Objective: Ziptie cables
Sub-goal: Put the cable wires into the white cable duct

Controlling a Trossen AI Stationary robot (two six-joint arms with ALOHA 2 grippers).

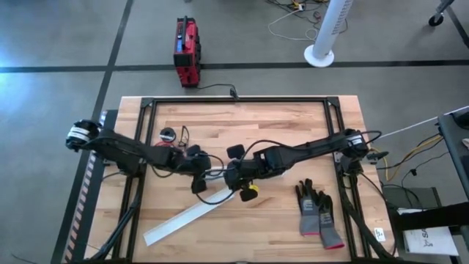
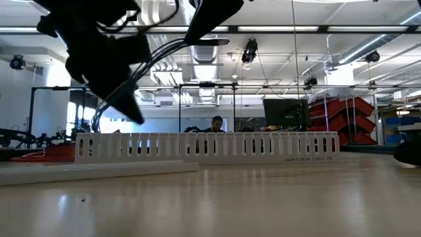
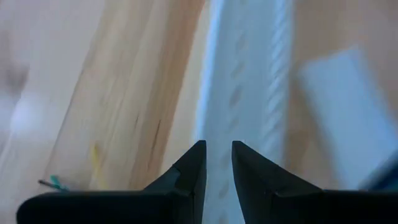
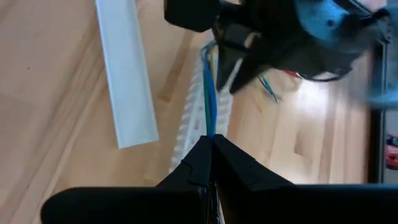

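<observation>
Pinching a thin blue strand (image 4: 209, 106), right end effector (image 4: 211, 142).

Your table (image 1: 293, 125) was pale butcher-block wood, planks smooth with a soft sheen, framed in matt black metal. The slotted strip (image 2: 210, 146) looked like white moulded plastic, a bit glossy, and the flat cover piece (image 4: 127, 81) was plain smooth plastic too. Gloves (image 1: 316, 214) were grey knit cloth with dark rubbery-looking palms, and the red box (image 1: 187, 51) looked like hard plastic.

Bright, even daylight from above in the high view, with pale glare on the floor (image 1: 29, 44) at upper left. Strong backlight from ceiling lamps (image 2: 276, 28) in the low view, arms only silhouettes. Heavily blurred in the left wrist view.
</observation>
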